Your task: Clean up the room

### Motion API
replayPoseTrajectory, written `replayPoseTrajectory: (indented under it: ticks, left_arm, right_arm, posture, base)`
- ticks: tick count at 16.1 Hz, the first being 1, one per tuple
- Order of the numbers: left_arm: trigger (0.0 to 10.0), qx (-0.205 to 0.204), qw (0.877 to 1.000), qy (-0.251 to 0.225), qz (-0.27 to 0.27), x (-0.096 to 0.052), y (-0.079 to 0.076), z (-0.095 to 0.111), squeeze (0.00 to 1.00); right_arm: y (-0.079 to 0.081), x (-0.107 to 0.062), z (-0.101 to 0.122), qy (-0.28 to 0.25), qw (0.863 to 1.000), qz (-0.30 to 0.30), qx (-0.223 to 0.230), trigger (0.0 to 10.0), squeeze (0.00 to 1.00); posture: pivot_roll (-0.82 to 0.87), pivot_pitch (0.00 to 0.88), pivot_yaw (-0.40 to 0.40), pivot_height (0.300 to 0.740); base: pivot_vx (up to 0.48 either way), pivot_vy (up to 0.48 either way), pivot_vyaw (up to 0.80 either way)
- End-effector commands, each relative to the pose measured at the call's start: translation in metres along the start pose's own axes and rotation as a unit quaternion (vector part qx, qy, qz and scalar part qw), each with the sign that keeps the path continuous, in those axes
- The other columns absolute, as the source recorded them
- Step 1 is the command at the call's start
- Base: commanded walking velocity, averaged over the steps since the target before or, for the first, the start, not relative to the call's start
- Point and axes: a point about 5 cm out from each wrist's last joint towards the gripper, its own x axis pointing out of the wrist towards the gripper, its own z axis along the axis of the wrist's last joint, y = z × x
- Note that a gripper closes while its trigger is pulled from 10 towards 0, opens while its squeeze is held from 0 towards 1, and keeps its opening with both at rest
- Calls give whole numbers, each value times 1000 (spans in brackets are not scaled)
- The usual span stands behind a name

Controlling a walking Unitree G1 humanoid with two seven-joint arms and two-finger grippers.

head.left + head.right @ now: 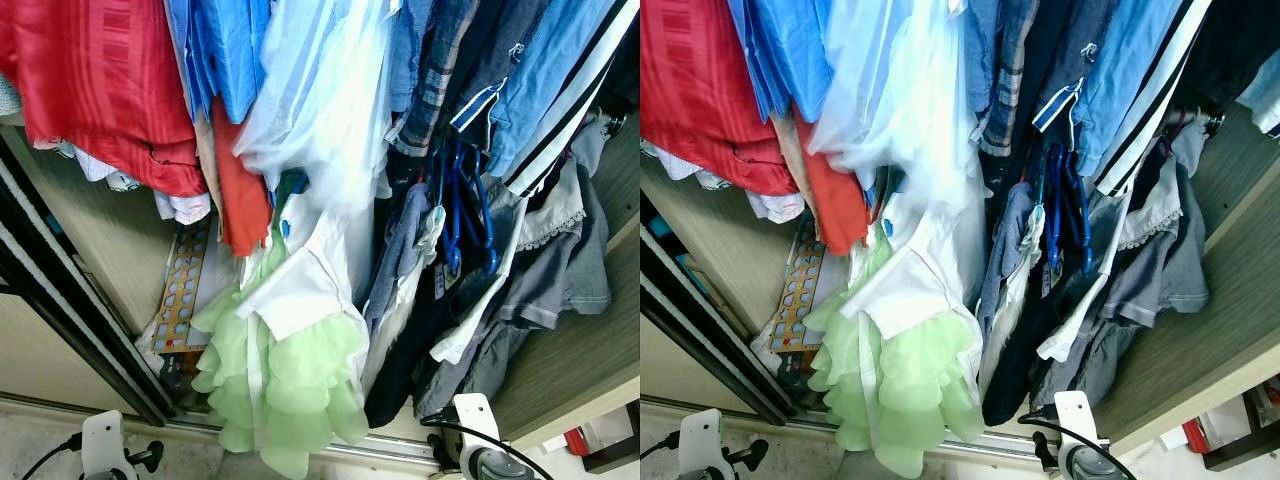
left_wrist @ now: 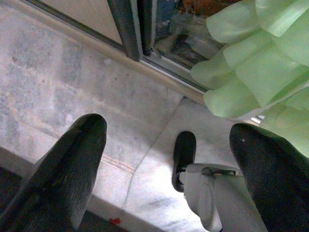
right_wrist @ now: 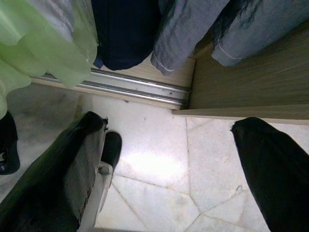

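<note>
Clothes crowd an open wardrobe (image 1: 590,370) straight ahead. Far left hangs a red garment (image 1: 95,85), beside it blue shirts (image 1: 225,50), then a sheer white piece (image 1: 320,100) in the middle. Below that, a pale green ruffled dress (image 1: 285,385) drops almost to the sliding-door track (image 3: 140,89). To the right hang denim and plaid shirts, a striped blue top (image 1: 555,90), blue hangers (image 1: 465,215) and grey garments (image 1: 545,280). A patterned board (image 1: 182,290) stands at the back, low on the left.

Both arms hang low over the pale marble floor (image 3: 159,159) near the wardrobe. The left tool (image 2: 169,164) has its fingers spread, pinching nothing, with the green ruffles just beyond. The right tool (image 3: 174,169) is likewise spread and empty, near the wardrobe's wooden side panel.
</note>
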Motion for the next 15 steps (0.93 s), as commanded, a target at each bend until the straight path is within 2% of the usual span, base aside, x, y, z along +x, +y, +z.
replayPoseTrajectory:
  ticks: [1,2,3,12,15]
  left_arm:
    - [10000,2,1000,1,1,0,2,0,0]
    - [10000,3,1000,1,-1,0,2,-1,0]
    - [10000,5,1000,2,-8,-1,2,-3,0]
    - [10000,23,1000,1,-21,-2,2,-4,0]
    - [10000,55,998,3,25,-2,8,-2,0]
  right_arm:
    - [-1,0,-1,0,1000,2,-3,10000,0]
    - [0,-1,-4,3,1000,6,-11,10000,0]
    - [2,0,-2,3,1000,9,-14,10000,0]
    - [7,1,5,-5,1000,21,5,10000,0]
    - [7,1,5,-6,1000,20,6,10000,0]
  posture:
    - [-30,49,-60,740]
    - [0,0,0,740]
    - [-29,64,-57,740]
    - [-28,45,-54,740]
    - [-26,40,-52,740]
  base:
    - [0,0,0]
    - [0,0,0]
    - [0,0,0]
    - [0,0,0]
    - [0,0,0]
